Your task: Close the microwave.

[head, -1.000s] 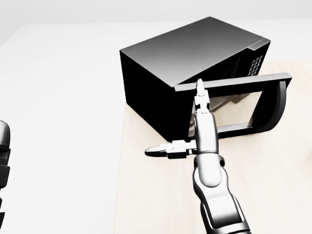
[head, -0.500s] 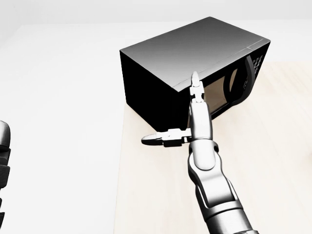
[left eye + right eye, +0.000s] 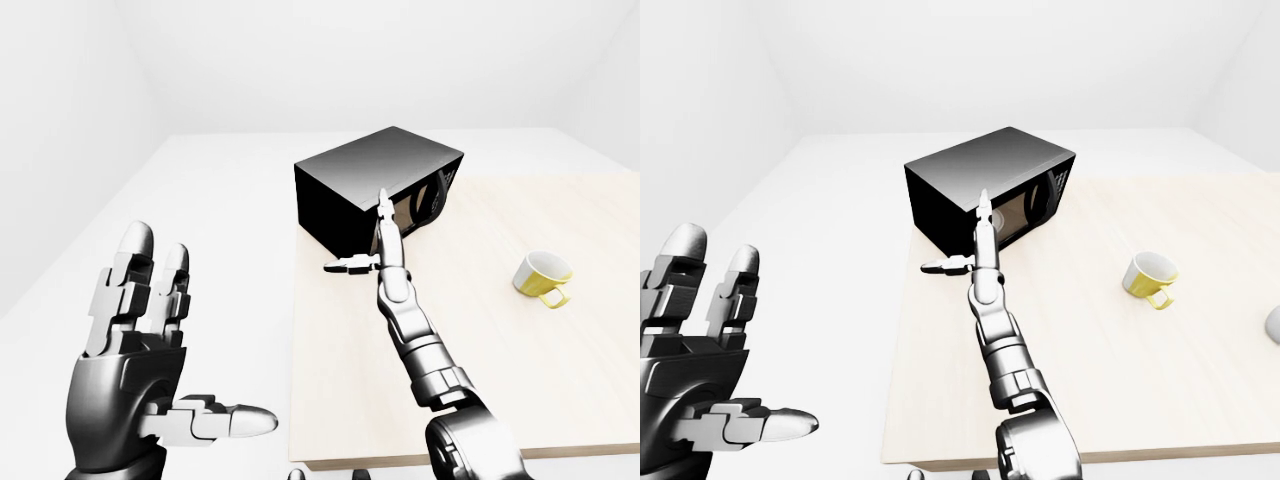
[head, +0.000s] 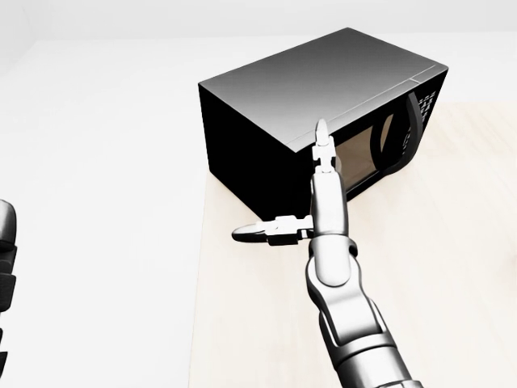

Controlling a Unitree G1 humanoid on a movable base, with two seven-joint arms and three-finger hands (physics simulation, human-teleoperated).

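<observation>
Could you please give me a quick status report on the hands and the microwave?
Right hand open, fingers stretched at the microwave door. Left hand open, raised, off to the left. Door looks shut. Yellow mug sits well clear.

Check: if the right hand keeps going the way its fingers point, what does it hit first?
Most likely the microwave. The right hand is open, fingers aimed at the shut door's left edge, and already look at or very near it; depth is unclear, so contact can't be confirmed.

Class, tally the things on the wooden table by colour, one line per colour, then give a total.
Black: 1, the microwave
Yellow: 1, the mug
Grey: 1, a thing cut off at the right-eye view's right edge, kind unclear
Total: 3
</observation>
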